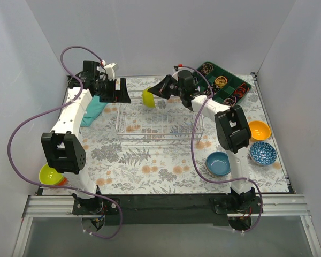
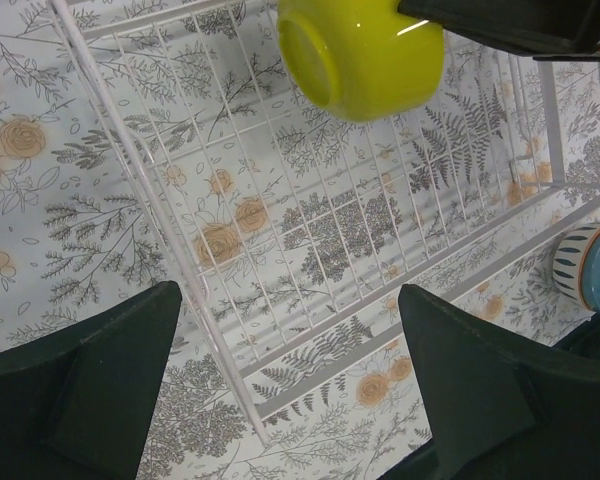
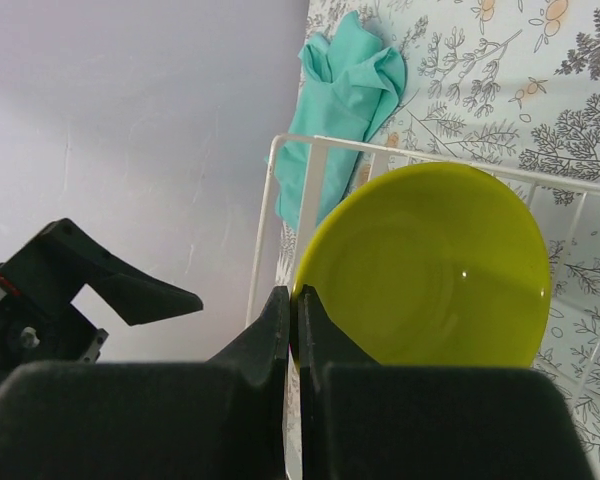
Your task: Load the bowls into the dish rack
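Observation:
My right gripper is shut on the rim of a lime bowl, holding it on edge over the far left end of the silver wire dish rack. In the right wrist view the jaws pinch the rim of the bowl above the rack's corner. My left gripper stands open just left of the bowl, holding nothing. From the left wrist, its gripper hangs over the rack, the bowl beyond it.
A second lime bowl sits at the near left. An orange bowl, a patterned blue bowl and a plain blue bowl lie at the right. A dark green tray stands back right, a teal cloth left of the rack.

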Motion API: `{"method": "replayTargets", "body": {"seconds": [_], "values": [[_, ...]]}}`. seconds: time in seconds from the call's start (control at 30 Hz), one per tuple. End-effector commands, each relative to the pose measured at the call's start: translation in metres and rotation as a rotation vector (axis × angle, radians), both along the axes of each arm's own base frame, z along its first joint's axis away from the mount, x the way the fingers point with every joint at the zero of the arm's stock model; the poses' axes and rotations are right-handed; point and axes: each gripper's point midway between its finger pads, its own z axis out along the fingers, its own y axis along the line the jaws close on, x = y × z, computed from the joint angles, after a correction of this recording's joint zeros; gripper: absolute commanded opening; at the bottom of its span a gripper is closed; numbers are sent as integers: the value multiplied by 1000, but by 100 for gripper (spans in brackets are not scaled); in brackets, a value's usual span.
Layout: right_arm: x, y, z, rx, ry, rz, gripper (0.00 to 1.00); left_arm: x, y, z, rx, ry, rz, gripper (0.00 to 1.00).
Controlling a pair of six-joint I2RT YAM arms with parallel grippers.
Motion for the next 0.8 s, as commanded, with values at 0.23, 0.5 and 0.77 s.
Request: {"method": "replayTargets", "body": {"seconds": [0.23,0.5,0.77], "values": [[13,-7,11,60,-44,-35,1,-6,5,-14,20,22,12,91],[-4,-36,-31,-46,3,-72,1,-8,2,-14,0,8,9,91],[-8,-74,-17,-158,-103,-111,26,-10,-2,-13,-31,-3,4,91]]}}
